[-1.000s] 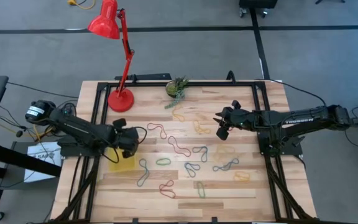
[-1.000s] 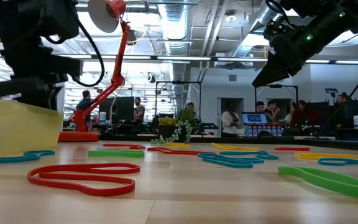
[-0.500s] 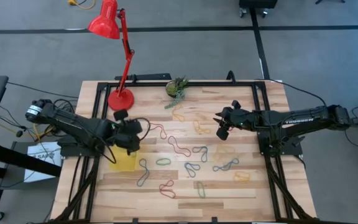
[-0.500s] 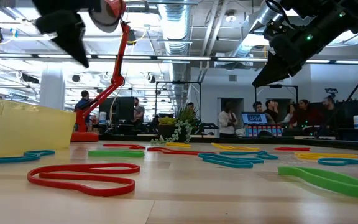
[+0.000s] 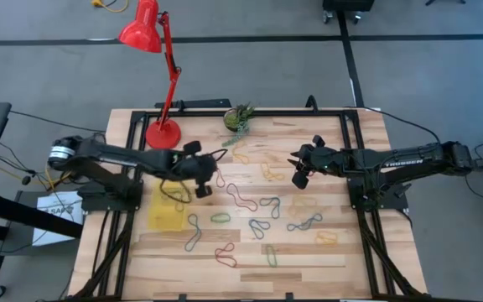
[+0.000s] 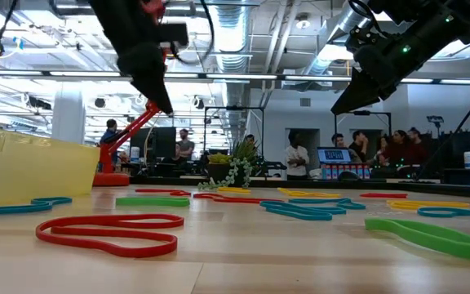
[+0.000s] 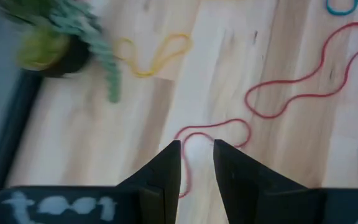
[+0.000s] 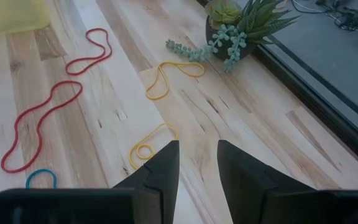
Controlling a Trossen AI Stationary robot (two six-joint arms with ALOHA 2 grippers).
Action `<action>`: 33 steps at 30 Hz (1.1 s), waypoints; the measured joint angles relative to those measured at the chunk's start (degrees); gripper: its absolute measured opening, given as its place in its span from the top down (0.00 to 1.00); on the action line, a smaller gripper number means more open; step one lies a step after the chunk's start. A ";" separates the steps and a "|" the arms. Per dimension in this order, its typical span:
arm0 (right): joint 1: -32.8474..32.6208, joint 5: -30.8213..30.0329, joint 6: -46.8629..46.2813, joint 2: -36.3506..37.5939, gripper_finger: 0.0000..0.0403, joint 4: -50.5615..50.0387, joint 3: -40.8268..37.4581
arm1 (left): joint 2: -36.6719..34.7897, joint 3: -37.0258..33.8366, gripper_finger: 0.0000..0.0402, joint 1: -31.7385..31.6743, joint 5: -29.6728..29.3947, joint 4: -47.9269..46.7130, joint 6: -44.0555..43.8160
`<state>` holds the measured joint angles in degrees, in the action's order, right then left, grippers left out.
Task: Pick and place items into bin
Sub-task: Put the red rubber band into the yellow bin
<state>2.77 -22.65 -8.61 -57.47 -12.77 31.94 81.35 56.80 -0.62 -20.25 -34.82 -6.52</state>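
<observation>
L gripper (image 5: 201, 172), fingers slightly apart and empty, hangs over a red band (image 5: 214, 175) beside the bin (image 5: 165, 207). R gripper (image 5: 297, 168), fingers slightly apart and empty, hangs above a yellow band (image 5: 272, 174).

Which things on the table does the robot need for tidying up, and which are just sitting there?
For the job:
- thin coloured rubber-band loops, like the twisted red one
- shallow see-through yellow plastic tray
- left claw, above a red loop
- right claw, waiting in the air

Just sitting there:
- red desk lamp
- small green plant in a pot
</observation>
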 joint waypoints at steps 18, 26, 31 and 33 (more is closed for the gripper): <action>0.00 0.02 -0.04 0.00 0.75 -0.03 0.00 | 19.20 -0.04 0.78 -12.94 12.98 7.54 8.22; 0.01 0.02 -0.06 0.00 0.75 -0.02 0.00 | 19.16 -0.68 0.78 -16.28 19.58 8.81 12.09; -0.01 0.02 -0.06 0.00 0.75 -0.03 0.00 | 19.18 -1.67 0.78 -16.27 20.57 9.12 14.28; 0.02 0.02 -0.06 0.00 0.75 -0.02 0.00 | 19.18 -1.77 0.78 -16.29 19.43 8.95 14.93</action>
<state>2.79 -22.63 -8.67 -57.47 -12.79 31.94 100.53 55.02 -16.91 -0.82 -25.87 8.40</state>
